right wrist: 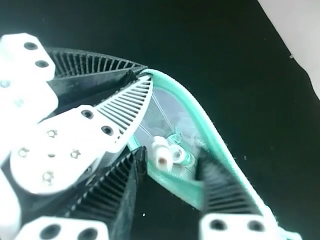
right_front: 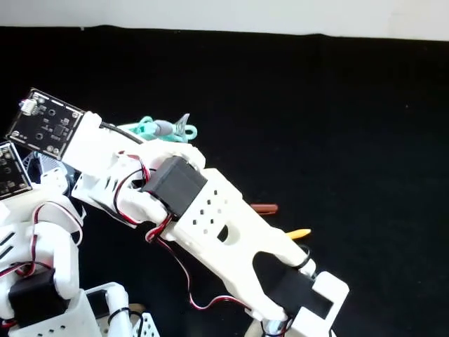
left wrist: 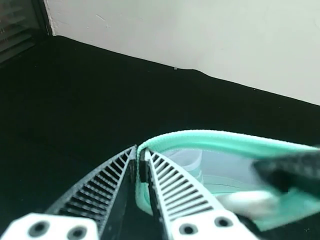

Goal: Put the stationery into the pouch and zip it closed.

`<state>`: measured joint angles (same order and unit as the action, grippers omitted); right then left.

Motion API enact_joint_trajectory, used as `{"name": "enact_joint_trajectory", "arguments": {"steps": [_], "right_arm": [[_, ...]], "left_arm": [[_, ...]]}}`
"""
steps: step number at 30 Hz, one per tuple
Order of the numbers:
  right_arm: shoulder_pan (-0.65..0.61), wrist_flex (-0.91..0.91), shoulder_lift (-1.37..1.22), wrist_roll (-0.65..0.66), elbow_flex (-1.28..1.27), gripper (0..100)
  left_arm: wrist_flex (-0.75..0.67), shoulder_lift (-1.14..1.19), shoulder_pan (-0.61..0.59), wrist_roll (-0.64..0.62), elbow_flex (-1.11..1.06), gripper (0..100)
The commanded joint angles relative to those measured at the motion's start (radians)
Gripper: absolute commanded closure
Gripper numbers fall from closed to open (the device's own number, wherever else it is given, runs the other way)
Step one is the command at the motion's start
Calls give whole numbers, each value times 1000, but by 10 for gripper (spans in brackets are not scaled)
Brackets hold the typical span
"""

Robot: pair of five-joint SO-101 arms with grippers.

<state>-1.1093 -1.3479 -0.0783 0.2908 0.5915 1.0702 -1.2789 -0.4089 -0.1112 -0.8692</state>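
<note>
While I'm clamping one teal pouch (left wrist: pixel 220 140) in the left jaws, the right jaws are gaping; one brown pen (right_front: pixel 265 208) and one orange pen (right_front: pixel 299 233) are lying outside.

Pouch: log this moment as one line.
left gripper shut on pouch rim | right gripper open astride pouch | white items inside | brown pen, yellow pencil on table

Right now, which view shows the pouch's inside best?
The right wrist view: the pouch gapes open, white stationery inside. The left wrist view shows its teal rim pinched by the left gripper; the high view, a teal corner behind an arm.
</note>
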Motion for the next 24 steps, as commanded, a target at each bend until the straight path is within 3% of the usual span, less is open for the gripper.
{"name": "enact_joint_trajectory", "arguments": {"steps": [1, 7, 17, 24], "right_arm": [[22, 5, 10, 14, 31, 743], [97, -8, 8, 12, 246, 743], [200, -242, 7, 11, 487, 743], [286, -417, 8, 12, 535, 743]], "left_arm": [[6, 4, -1, -3, -27, 993], [6, 4, -1, -3, -48, 993], [-44, 4, 4, -3, -28, 993], [-49, 13, 134, -3, 22, 993]]}}
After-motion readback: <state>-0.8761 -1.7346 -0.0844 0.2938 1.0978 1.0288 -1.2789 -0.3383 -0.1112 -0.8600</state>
